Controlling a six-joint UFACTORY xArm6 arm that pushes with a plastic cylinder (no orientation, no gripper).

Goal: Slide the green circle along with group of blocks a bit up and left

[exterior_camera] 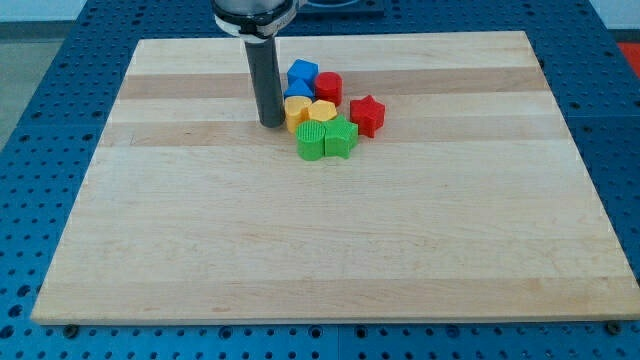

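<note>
Light is bright, even and diffuse, seemingly from overhead. The pale wooden board (pixel 330 220) is evenly lit with no hot spots, and its grain lines read clearly. Shadows are soft and short: a faint dark patch sits beside my tip (pixel 271 124), and thin shadows hug the lower edges of the green circle (pixel 312 142) and green star (pixel 341 138). Colours are saturated. Focus is fairly sharp across the board, though block edges look slightly soft at this resolution. The board's edges look straight, without visible bending.
</note>
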